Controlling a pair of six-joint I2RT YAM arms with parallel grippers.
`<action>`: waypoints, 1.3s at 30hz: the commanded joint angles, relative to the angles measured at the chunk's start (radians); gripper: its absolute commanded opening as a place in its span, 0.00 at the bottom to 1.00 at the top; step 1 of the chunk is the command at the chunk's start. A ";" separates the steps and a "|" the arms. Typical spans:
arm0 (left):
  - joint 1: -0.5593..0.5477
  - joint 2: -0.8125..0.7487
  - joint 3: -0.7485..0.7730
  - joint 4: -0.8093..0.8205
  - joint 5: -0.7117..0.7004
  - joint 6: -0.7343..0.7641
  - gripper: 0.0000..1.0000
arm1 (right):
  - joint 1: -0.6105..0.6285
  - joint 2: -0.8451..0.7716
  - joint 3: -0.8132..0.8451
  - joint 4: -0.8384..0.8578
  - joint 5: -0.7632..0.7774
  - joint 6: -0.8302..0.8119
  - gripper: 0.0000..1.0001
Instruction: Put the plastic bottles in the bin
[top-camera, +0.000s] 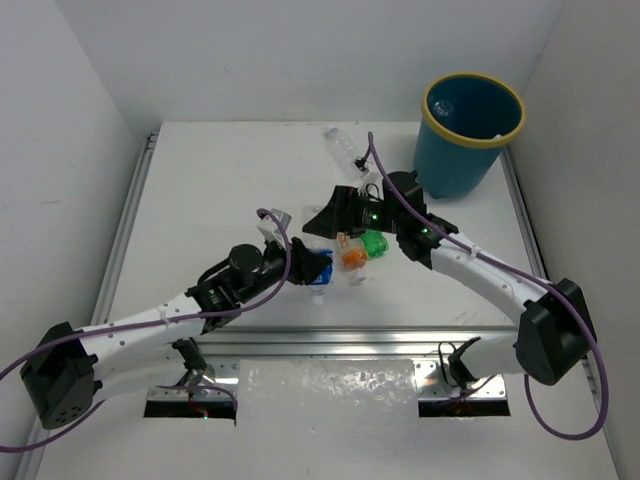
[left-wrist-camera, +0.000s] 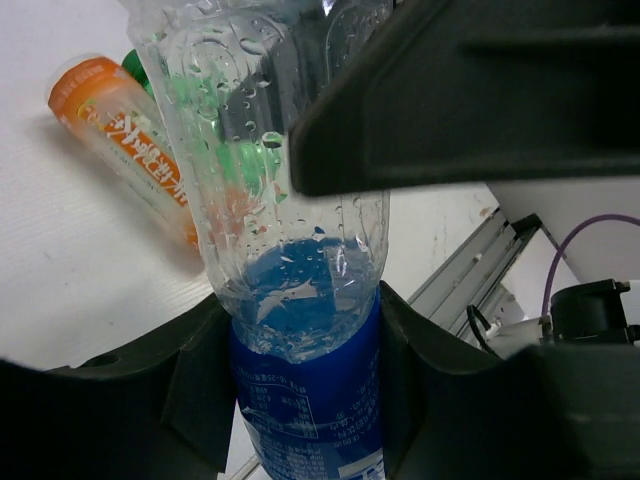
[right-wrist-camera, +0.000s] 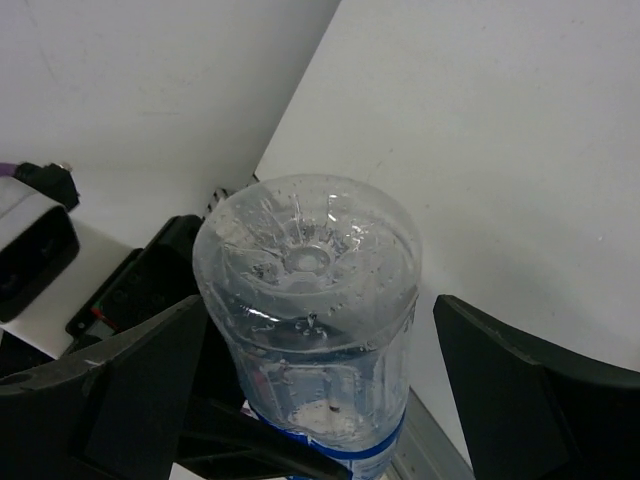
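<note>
Left wrist view: your left pincer (left-wrist-camera: 300, 372) is clamped on the blue-labelled bottle (left-wrist-camera: 305, 430) mid desk (top-camera: 220, 180), already lifted. Your right pincer (right-wrist-camera: 335, 385) gapes around its base, gripping nothing. The bin (top-camera: 452, 165) sits far right.

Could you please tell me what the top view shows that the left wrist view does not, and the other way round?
Only the top view: the bin at the far right and a clear bottle lying on the table near it.
Only the left wrist view: droplets inside the blue-label bottle, the print on the orange bottle, and how the left gripper is shut on the blue-label bottle at its label.
Both: the blue-label bottle, the orange bottle and the green bottle beside it.
</note>
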 joint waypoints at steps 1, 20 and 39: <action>-0.005 -0.001 0.028 0.094 0.041 0.031 0.11 | 0.024 0.008 -0.020 0.094 -0.034 0.034 0.95; -0.005 -0.109 0.403 -0.794 -0.456 -0.123 1.00 | -0.433 0.252 0.861 -0.420 0.680 -0.359 0.02; -0.008 0.358 0.526 -0.653 -0.357 -0.255 1.00 | -0.573 0.502 1.222 -0.357 0.831 -0.565 0.99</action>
